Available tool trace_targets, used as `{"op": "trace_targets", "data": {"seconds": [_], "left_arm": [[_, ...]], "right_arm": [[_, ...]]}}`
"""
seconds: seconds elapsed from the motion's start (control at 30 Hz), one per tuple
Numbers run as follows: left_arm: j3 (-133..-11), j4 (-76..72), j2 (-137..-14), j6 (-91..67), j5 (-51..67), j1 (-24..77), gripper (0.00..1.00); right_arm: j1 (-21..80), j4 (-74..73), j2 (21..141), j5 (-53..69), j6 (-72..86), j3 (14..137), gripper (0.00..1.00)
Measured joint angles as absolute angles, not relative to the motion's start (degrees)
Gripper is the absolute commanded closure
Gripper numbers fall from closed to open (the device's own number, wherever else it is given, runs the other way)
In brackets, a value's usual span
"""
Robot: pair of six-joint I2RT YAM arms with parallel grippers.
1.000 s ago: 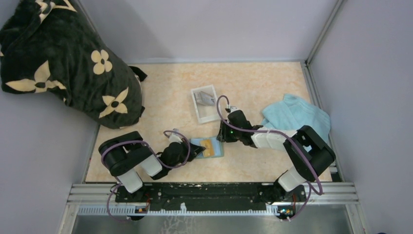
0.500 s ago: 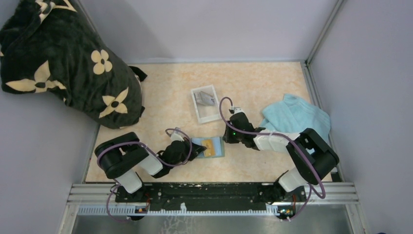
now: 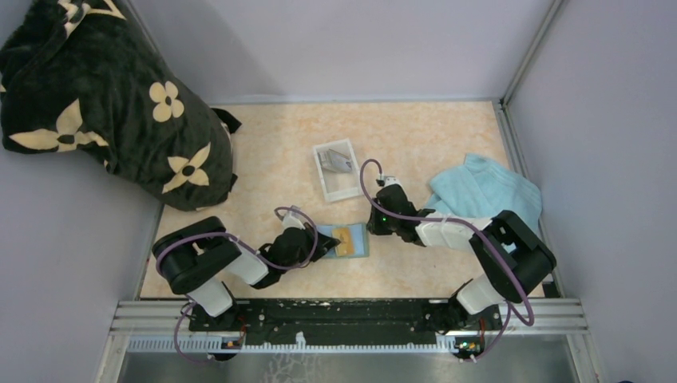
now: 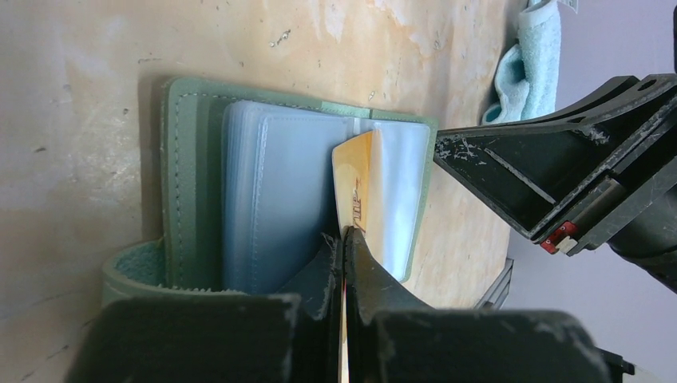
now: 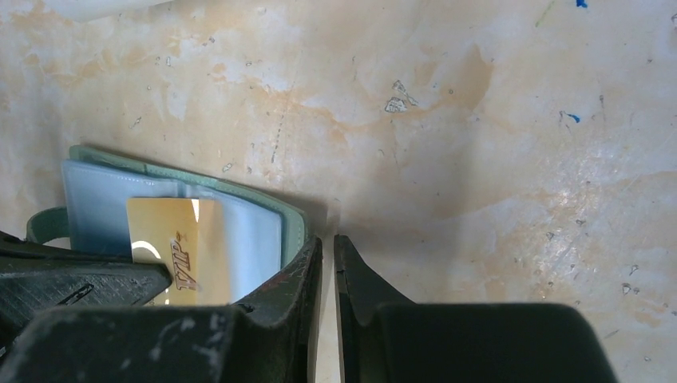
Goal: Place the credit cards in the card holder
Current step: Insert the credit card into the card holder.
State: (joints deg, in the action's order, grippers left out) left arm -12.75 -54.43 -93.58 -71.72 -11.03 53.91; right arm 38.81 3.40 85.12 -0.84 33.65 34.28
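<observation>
Now, orange card (image 4: 354,187) over the pale blue sleeves of the holder (image 4: 180,175), pinched tight at one end by the left gripper (image 4: 343,239). Holder flat and open on the table (image 3: 271,159), near the front edge, between both arms. Against its right rim, the right gripper (image 5: 327,243), jaws a sliver apart, nothing inside. Farther back, tray (image 3: 343,188); off right, towel (image 3: 487,187).

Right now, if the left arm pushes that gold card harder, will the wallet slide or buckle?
Probably slides: the wallet looks light on a smooth table. Its clear sleeves look floppy, so may buckle. The gold card stands straight, so looks stiff.
</observation>
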Motion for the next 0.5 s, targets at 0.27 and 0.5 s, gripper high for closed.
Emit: {"op": "trace_targets", "data": {"seconds": [0.27, 0.5], "left_arm": [[-13.52, -53.54, -93.58, -70.37, -10.41, 53.91, 1.00], [-14.41, -52.73, -93.58, -68.58, -9.78, 53.91, 1.00]], "right_arm": [[40.05, 2.98, 87.09, -1.87, 34.17, 35.90, 0.89], [40.27, 2.68, 88.14, -1.83, 34.79, 36.93, 0.89]]}}
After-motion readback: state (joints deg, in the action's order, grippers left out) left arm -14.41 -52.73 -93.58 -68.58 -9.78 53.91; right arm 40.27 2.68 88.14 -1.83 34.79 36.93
